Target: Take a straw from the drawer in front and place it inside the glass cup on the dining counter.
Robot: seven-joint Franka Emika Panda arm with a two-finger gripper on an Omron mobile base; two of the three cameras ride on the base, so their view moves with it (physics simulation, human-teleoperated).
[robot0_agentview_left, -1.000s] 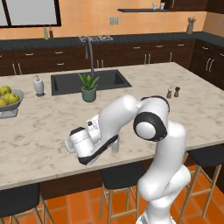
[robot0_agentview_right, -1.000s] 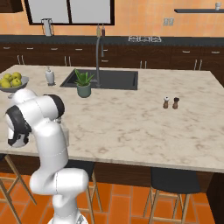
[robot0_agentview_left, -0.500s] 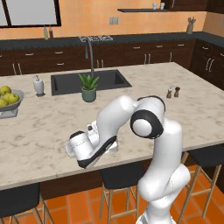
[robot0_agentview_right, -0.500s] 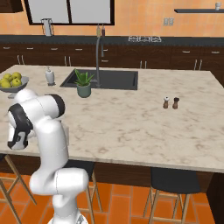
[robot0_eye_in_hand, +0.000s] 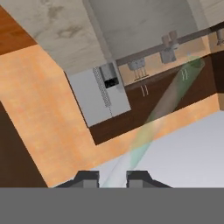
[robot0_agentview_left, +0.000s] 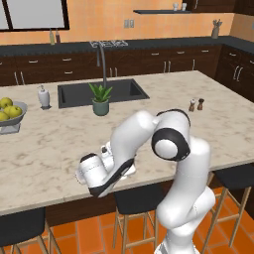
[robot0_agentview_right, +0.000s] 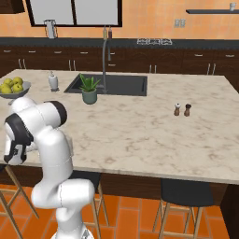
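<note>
Bench point(robot0_agentview_left: 59, 149): beige marbled stone, dark sunken sink point(robot0_agentview_left: 101, 92) with tall faucet point(robot0_agentview_left: 102, 63). On it: potted plant point(robot0_agentview_left: 100, 99) at the sink's front edge, white soap bottle point(robot0_agentview_left: 44, 96) beside sink, fruit bowl point(robot0_agentview_left: 9, 115) at far left, two small shakers point(robot0_agentview_left: 196, 104), probably salt and pepper.

A potted plant point(robot0_agentview_left: 100, 98) stands beside the sink point(robot0_agentview_left: 79, 94), with a fruit bowl point(robot0_agentview_left: 10, 115) and shakers point(robot0_agentview_left: 196, 104) well apart.

Two base cameras and one hand camera — three angles.
Both base views look forward and down from behind the arm, sharing the marbled surface point(robot0_agentview_left: 44, 149) point(robot0_agentview_right: 154, 135) and sink point(robot0_agentview_left: 79, 93) point(robot0_agentview_right: 122, 85); the hand view sits close behind the fingers point(robot0_eye_in_hand: 87, 178) — tilted upward.
</note>
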